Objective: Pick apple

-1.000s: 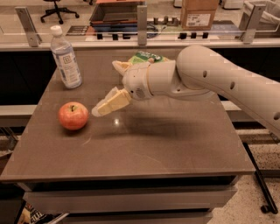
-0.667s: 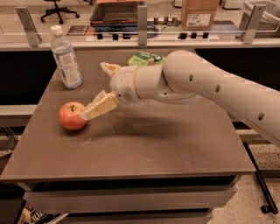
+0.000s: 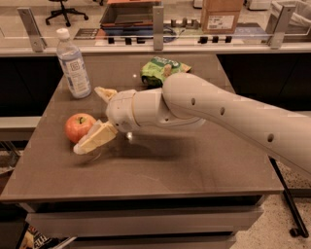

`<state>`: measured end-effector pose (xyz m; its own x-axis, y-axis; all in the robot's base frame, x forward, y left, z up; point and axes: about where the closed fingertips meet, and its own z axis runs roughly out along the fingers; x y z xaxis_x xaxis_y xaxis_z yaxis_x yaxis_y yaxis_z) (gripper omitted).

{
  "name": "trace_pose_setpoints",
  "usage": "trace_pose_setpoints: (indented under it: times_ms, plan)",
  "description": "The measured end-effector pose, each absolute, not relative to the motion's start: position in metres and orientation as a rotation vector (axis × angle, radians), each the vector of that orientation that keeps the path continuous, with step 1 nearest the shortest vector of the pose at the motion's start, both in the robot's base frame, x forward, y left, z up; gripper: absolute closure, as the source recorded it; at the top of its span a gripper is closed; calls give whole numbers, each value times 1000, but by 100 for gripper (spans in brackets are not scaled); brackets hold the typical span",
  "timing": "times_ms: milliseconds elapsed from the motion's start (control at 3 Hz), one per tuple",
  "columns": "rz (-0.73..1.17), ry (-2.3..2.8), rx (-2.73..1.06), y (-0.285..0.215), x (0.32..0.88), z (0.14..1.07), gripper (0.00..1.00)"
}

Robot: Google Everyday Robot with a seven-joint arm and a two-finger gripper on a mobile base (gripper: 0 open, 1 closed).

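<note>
this is looking like an office or lab workspace: a rolling office chair [image 3: 62, 8] is standing on the floor beyond the surface [image 3: 194, 160], and a cardboard box [image 3: 221, 14] is sitting on a railed counter [image 3: 146, 48] along its far edge. the gripper [image 3: 90, 119] is hovering near the surface's left edge.

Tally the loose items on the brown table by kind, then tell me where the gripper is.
Round red-orange apple: 1
Clear plastic water bottle with a white cap: 1
Green crinkled snack bag: 1
Total: 3
The gripper is open at the apple, with one cream finger in front of it and the other behind.
</note>
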<state>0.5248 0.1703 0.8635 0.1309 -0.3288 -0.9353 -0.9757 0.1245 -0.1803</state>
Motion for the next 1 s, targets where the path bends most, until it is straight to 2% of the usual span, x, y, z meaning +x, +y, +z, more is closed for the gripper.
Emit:
trace_pose_setpoints:
  times_ms: [333,1000]
  plan:
    - [816,1370,-1404,182,514,860,18]
    - [819,1363,-1411,186,511,861,64]
